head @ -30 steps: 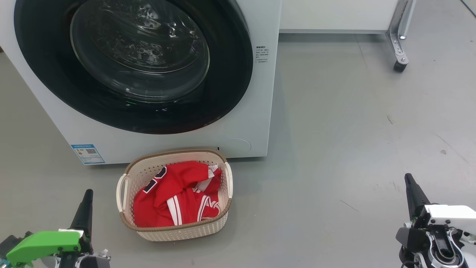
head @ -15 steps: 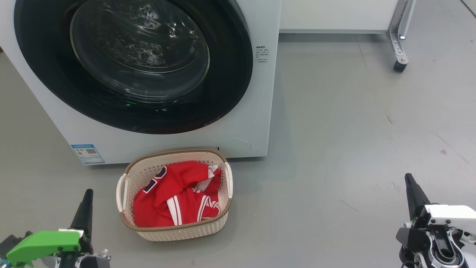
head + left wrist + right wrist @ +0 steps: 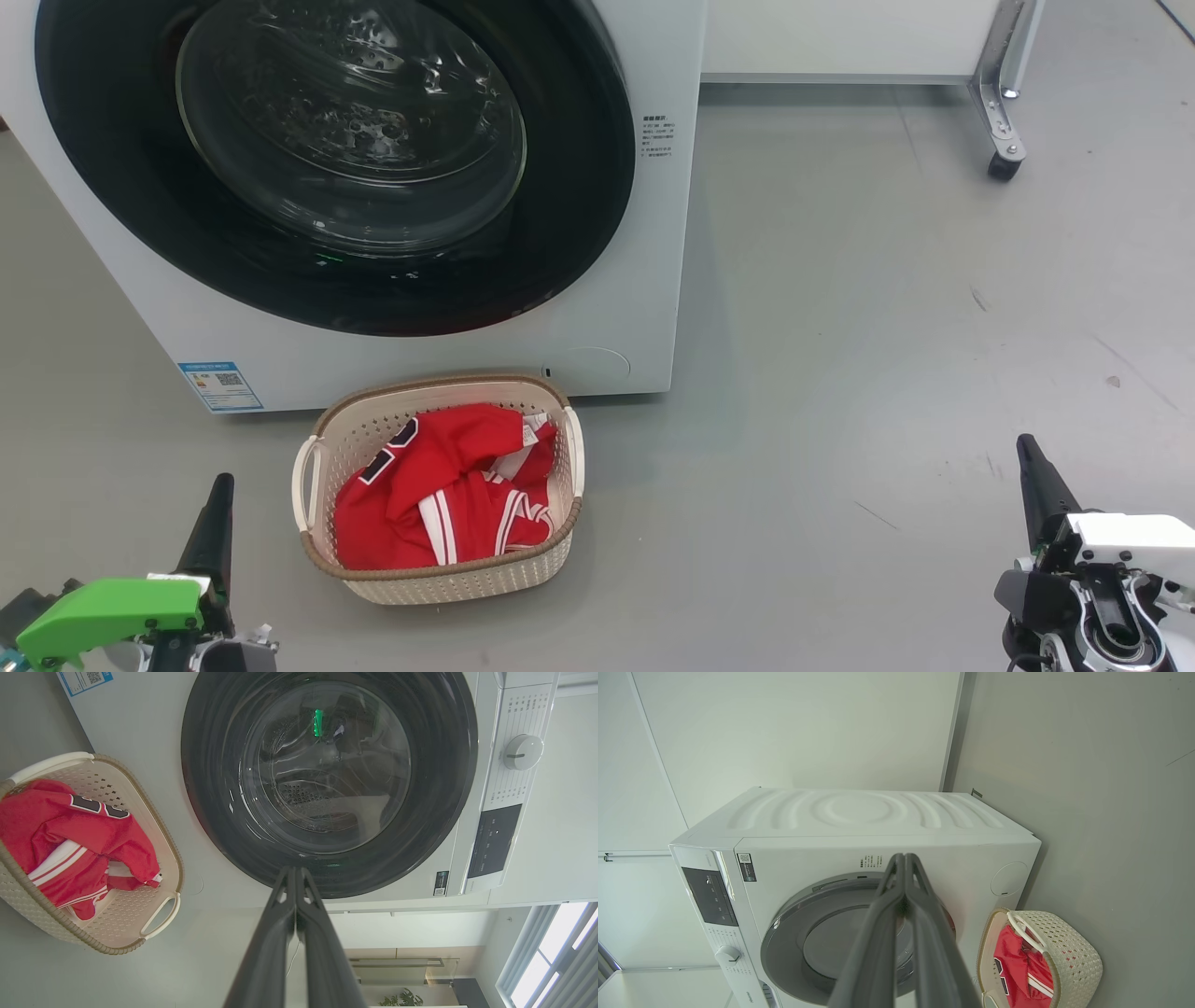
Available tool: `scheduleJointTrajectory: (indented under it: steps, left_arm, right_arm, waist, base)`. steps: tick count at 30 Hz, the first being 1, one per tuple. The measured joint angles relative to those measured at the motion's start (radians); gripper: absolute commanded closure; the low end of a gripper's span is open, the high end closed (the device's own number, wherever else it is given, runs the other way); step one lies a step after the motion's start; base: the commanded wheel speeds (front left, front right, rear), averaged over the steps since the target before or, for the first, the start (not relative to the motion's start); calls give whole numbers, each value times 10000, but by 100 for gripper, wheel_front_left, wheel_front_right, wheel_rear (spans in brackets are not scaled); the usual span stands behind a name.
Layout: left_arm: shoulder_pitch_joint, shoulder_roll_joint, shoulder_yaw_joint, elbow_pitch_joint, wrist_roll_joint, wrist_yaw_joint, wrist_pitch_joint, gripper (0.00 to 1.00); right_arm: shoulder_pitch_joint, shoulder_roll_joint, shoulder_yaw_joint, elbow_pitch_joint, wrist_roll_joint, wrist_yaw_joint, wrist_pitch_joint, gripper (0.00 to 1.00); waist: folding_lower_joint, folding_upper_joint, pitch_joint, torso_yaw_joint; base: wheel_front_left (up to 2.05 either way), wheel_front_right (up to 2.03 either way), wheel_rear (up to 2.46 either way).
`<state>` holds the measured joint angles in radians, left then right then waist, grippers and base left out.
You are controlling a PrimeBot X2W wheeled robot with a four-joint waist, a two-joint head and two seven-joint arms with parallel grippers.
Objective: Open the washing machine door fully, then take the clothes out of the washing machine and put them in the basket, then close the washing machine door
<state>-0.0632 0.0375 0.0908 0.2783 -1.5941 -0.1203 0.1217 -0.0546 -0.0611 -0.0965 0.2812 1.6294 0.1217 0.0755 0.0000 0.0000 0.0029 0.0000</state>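
Clothes (image 3: 439, 495) lie bunched in the basket (image 3: 448, 583), red jersey and striped shorts heaped together below its brown rim. The basket stands on the floor (image 3: 840, 373) just in front of the washing machine (image 3: 658, 280), under the lower edge of its front. We judge that a sensible spot, since a garment pulled from the drum has only a short way to go. The washing machine door (image 3: 579, 187) sits flush against the white front, its black rim unbroken all round. Through the glass bowl we see bare steel drum, with no red that we can make out. We read the whole task as done: machine unloaded, door closed.

Both arms sit low and well apart from machine and basket, which we take for a rest pose that leaves the work in plain sight. The left tool (image 3: 222, 485) points up at the lower left of the head view, to the left of the basket. In its wrist view the two dark fingers (image 3: 273, 942) press together along their length, gripping nothing. The right tool (image 3: 1027, 448) stands at the lower right over bare floor, its fingers likewise pinched tight, with nothing between them and touching nothing.
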Motion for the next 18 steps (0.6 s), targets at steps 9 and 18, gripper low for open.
scheduleJointTrajectory:
  steps: [9, 18]
  left_arm:
    - [0, -2, -2, -4, -2, 0, -10, 100]
    - [0, -2, -4, -6, -2, 0, -10, 100]
  right_arm:
    - [0, 0, -4, -2, 0, 0, 0, 100]
    - [-1, 0, -10, -4, 0, 0, 0, 100]
  waist:
    - [0, 0, 0, 0]
    - [0, 0, 0, 0]
  base:
    - [0, 0, 0]
    - [0, 0, 0]
